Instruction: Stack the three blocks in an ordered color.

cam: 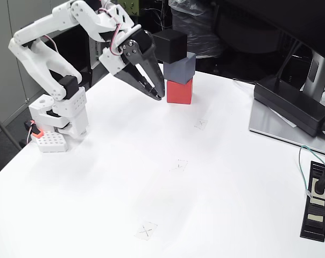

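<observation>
Where the white bench (pixel 152 188) runs nearest the camera, you have three taped cross marks: one at the front (pixel 146 230), one mid-bench (pixel 178 165), one further back (pixel 200 123). All three lie bare. They look like starting spots for the blocks, which would explain the even spacing along a diagonal.

Right edge: a power strip (pixel 316 200) with one plug in it, and behind it a flat black power adapter (pixel 293 105) on a grey sheet. Both sit well apart from the work.

Left side: the arm's base (pixel 57 121) stands near the bench edge.

Far end: the stack. Red block (pixel 179 91) on the bench, blue-grey block (pixel 182 66) on top of it, black block (pixel 170 45) on top of that. The upper two sit twisted and shifted a little off the red one, so the column looks less than square; judged stable, but only just.

The gripper (pixel 158 97) points down just left of the red block, its tips close together and narrow, holding nothing. Neither tip touches the red block. Stacking looks complete; any retreat should go up and left, away from the column.
</observation>
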### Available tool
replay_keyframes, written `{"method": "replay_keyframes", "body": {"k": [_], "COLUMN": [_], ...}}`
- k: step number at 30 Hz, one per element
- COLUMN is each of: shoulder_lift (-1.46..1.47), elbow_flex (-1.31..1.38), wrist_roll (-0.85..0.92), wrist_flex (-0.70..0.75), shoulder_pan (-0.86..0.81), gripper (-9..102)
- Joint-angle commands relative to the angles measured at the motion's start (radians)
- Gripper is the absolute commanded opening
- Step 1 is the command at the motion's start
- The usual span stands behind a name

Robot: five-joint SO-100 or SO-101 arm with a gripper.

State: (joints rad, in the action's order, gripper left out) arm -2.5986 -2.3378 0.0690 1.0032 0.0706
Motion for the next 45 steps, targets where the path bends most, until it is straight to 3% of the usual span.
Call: {"method": "replay_keyframes", "body": {"k": [1, 6, 11, 18, 27, 45], "shoulder_lift": [-0.127, -0.311, -0.480, -0.612, -0.643, -0.667], "elbow_flex": [-0.282, -0.561, -0.727, -0.756, -0.756, -0.755], "wrist_roll": [-0.009, -0.012, -0.014, -0.028, -0.236, -0.192], "wrist_flex": [-0.204, -0.442, -0.549, -0.495, -0.456, -0.407], "shoulder_pan": [0.023, 0.029, 0.023, 0.031, 0.023, 0.034], "gripper": [-1, -1, -1, -1, -1, -1]}}
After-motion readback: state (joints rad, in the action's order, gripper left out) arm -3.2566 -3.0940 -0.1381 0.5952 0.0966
